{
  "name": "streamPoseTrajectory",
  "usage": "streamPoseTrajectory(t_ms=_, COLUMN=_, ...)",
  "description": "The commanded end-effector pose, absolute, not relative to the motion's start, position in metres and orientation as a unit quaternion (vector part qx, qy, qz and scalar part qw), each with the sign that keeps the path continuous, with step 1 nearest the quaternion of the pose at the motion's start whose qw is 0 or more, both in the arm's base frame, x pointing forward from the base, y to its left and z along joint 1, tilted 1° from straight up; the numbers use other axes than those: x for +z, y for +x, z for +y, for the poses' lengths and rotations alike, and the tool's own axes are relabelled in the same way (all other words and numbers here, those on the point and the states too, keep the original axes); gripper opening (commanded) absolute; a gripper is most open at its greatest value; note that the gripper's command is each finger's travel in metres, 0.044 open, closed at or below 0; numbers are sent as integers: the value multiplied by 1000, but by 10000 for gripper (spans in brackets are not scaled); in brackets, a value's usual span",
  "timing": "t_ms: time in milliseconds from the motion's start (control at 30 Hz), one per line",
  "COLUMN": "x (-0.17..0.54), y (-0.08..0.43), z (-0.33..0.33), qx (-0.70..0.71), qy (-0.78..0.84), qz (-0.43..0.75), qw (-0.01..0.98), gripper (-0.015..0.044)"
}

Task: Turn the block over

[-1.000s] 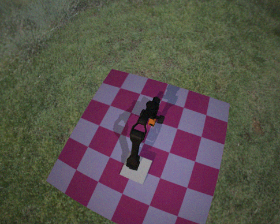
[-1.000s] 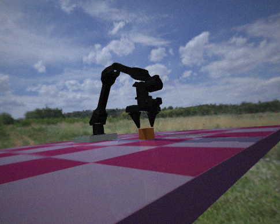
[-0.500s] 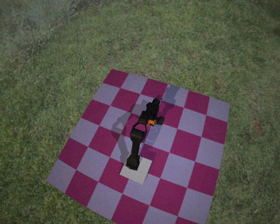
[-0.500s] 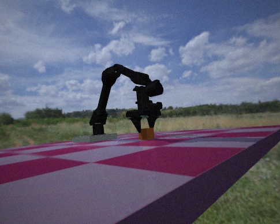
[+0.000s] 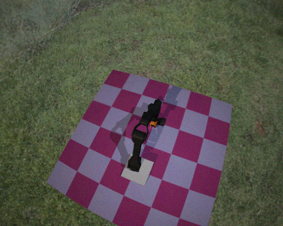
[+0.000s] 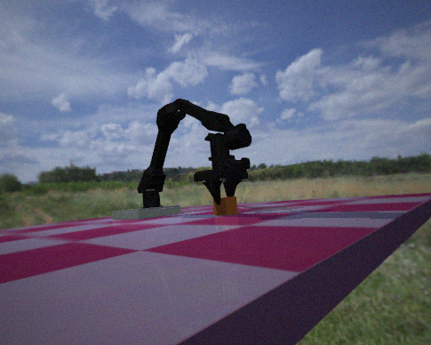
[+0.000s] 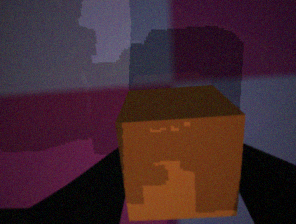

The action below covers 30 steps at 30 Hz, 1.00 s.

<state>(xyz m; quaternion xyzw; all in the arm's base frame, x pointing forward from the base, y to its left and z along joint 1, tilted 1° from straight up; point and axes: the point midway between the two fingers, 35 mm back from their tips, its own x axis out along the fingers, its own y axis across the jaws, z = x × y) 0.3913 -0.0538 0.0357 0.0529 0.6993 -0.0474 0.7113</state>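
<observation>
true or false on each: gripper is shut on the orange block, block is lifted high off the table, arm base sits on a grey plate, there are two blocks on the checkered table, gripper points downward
1. The gripper is shut on the orange block. True.
2. The block is lifted high off the table. False: in the exterior view it sits at the table surface, with no visible gap under it.
3. The arm's base stands on a grey plate. True.
4. Two blocks are on the checkered table. False: only one orange block shows in any view.
5. The gripper points downward. True: its fingers reach down over the block from above.
</observation>
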Motion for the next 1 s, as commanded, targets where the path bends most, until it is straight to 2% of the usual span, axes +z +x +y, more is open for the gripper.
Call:
streamPoseTrajectory(t_ms=0, x=34, y=391, z=-54, qx=-47, qy=53, qz=700, qw=711, gripper=150)
streamPoseTrajectory(t_ms=233, x=34, y=391, z=-54, qx=-47, qy=53, qz=700, qw=711, gripper=103)
streamPoseTrajectory(t_ms=367, x=49, y=392, z=-54, qx=-47, qy=53, qz=700, qw=711, gripper=0)
streamPoseTrajectory(t_ms=967, x=60, y=394, z=-54, qx=-49, qy=50, qz=662, qw=747, gripper=0)
